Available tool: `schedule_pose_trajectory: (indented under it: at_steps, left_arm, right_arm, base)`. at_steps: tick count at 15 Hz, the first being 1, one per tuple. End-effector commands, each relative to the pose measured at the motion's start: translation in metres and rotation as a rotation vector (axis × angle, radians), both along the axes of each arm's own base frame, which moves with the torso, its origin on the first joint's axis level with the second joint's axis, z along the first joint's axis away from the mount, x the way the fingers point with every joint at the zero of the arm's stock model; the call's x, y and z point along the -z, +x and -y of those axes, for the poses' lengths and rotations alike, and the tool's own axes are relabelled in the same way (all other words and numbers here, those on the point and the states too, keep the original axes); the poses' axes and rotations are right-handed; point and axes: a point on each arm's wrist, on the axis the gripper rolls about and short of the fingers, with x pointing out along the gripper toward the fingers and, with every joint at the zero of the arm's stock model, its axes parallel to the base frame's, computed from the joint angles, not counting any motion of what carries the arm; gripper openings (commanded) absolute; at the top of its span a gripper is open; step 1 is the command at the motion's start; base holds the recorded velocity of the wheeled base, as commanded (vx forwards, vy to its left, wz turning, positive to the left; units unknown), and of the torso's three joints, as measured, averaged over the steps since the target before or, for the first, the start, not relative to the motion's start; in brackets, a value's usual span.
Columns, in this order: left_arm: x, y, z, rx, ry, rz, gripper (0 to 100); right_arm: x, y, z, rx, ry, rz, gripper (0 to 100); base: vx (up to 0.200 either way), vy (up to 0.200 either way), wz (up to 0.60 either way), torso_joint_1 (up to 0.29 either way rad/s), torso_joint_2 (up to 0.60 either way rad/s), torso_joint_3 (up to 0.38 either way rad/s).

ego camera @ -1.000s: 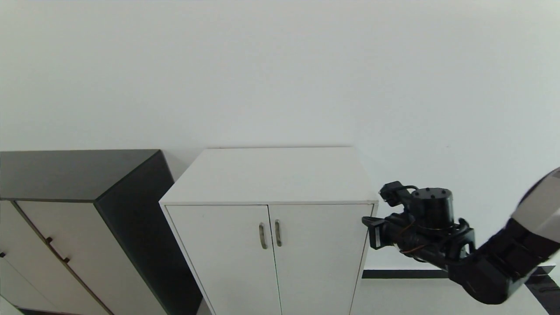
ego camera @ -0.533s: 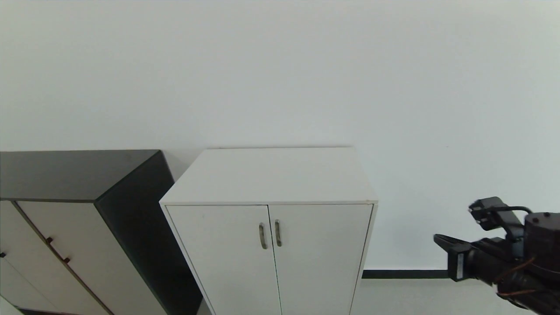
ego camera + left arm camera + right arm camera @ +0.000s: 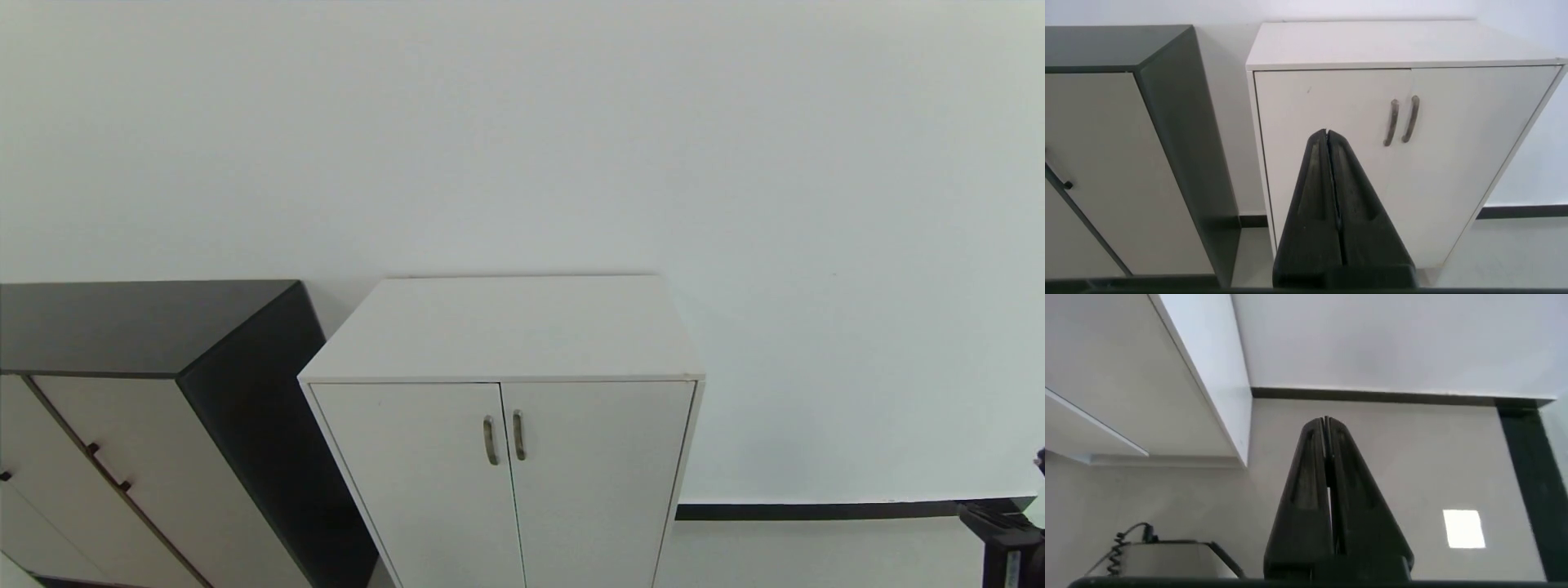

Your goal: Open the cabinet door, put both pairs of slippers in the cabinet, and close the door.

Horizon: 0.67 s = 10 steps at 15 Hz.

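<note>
One hazard, judged: two handles [image 3: 489,440] sat close together at centre seam; tool closing on one could snag both, or slip off narrow bar.
Count: one white cabinet [image 3: 506,327] on floor [image 3: 816,555] against wall [image 3: 522,122]; two doors [image 3: 416,474], both shut; one dark cabinet [image 3: 147,327] just beside.
Two tools: left tool [image 3: 1328,140] clenched, empty, facing doors; right tool [image 3: 1328,425] clenched, empty, over floor beside white cabinet's side.

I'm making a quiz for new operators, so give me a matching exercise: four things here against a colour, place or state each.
1. white cabinet
2. dark cabinet
3. left gripper
4. right gripper

A. shut, aimed at the floor
B. black top and side
C. both doors closed
D. shut, facing the white cabinet's front

Pairs: 1-C, 2-B, 3-D, 4-A.
</note>
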Motion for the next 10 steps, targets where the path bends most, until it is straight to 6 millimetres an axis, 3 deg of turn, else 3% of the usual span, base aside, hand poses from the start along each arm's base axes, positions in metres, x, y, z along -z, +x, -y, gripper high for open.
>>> schedule_pose_trajectory:
  at_steps: [1,4,5,6,10]
  left_arm:
    - [0.0,0.0,0.0,0.0,-0.001,0.0,0]
    - [0.0,0.0,0.0,0.0,-0.002,-0.001,0]
    - [0.0,0.0,0.0,0.0,-0.002,-0.001,0]
    - [0.0,0.0,0.0,0.0,-0.002,-0.001,0]
    - [0.0,0.0,0.0,0.0,-0.001,0.0,0]
  right_arm:
    - [-0.01,-0.045,0.007,0.022,-0.021,0.086,0]
    - [-0.008,-0.088,0.007,0.0,0.021,0.211,0]
    - [-0.007,-0.091,0.007,-0.007,0.025,0.224,0]
    - [0.002,-0.113,0.008,-0.028,0.034,0.291,0]
    - [0.016,-0.138,0.009,-0.101,0.059,0.373,0]
  base:
    - [0.0,0.0,0.0,0.0,0.0,0.0]
    - [0.0,0.0,0.0,0.0,0.0,0.0]
    - [0.0,0.0,0.0,0.0,0.0,0.0]
    - [0.0,0.0,0.0,0.0,0.0,0.0]
    - [0.0,0.0,0.0,0.0,0.0,0.0]
